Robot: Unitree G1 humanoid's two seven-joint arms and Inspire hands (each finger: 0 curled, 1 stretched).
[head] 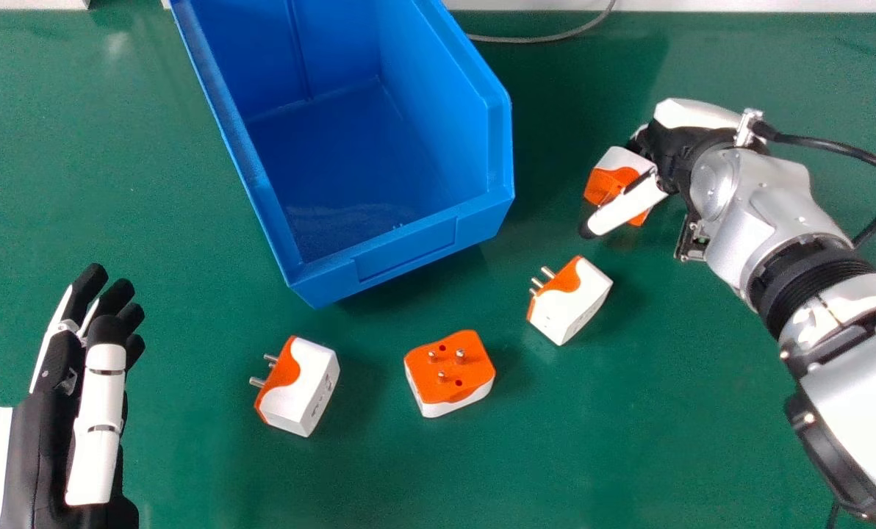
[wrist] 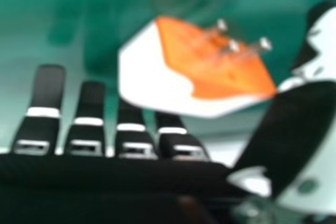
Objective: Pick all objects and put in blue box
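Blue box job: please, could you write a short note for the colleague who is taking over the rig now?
Left hand: open, at the head view's left, holding nothing.
Right hand: fingers look fairly straight, with one orange-and-white adapter between them and the thumb, right of the blue box. Whether the grip is firm, I cannot tell.
On the green table: left adapter, middle adapter with pins up, right adapter.
Done: no adapter is seen in the box.
Left to do: box all four, probably the one at the right hand first.
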